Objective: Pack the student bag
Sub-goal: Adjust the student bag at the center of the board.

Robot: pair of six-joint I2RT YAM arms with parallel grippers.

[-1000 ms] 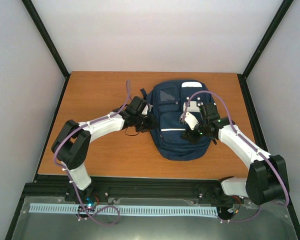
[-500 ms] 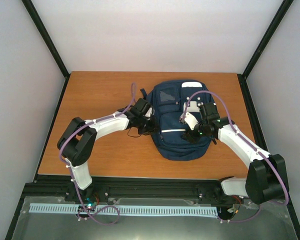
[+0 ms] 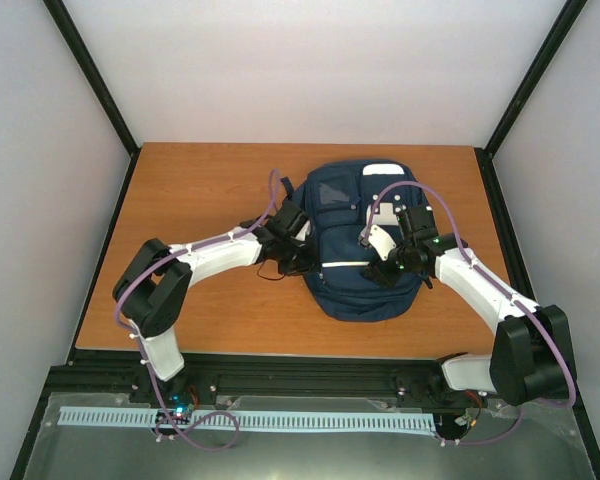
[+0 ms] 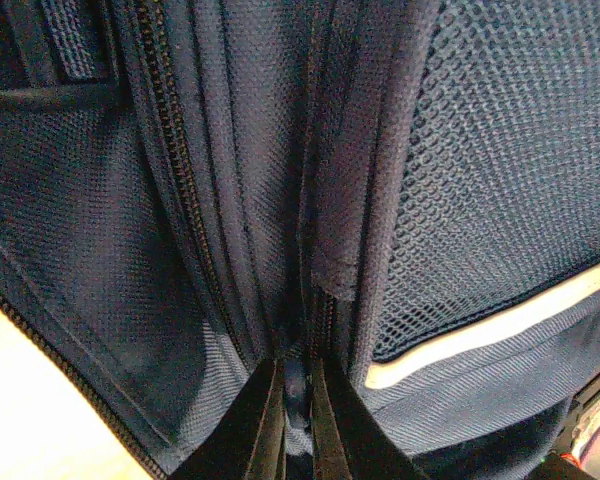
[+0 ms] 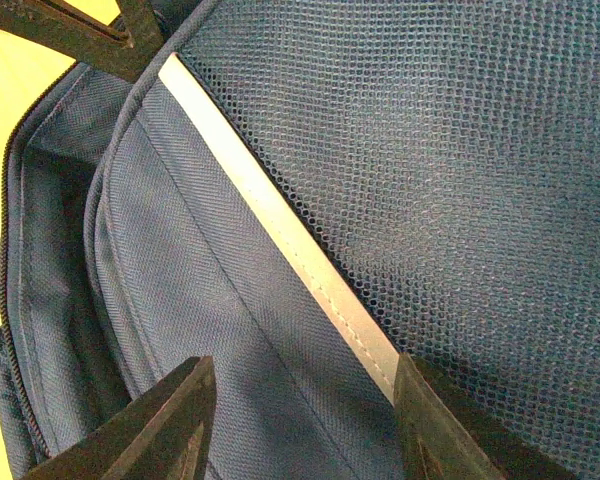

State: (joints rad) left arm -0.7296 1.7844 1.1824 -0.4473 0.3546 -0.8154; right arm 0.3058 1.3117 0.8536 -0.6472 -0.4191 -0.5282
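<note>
The navy-blue student bag [image 3: 352, 292] lies flat on the table, right of centre, with a white stripe [image 3: 345, 263] across its front. My left gripper [image 3: 302, 252] is at the bag's left side. In the left wrist view its gripper [image 4: 298, 395] is shut on a small dark zip pull [image 4: 297, 400] between two zip tracks, beside a mesh pocket [image 4: 510, 180]. My right gripper [image 3: 380, 270] rests over the bag's front. In the right wrist view it is open [image 5: 302, 385], its fingers either side of the white stripe [image 5: 280, 230], holding nothing.
The wooden table [image 3: 200, 190] has a black frame around it and white walls on three sides. A dark cable loops from my left gripper below my left arm. A pale patch [image 3: 383, 169] marks the bag's far end.
My left arm has shifted, bringing its gripper a little toward the table's near edge along the bag's left side. My right gripper has barely moved.
</note>
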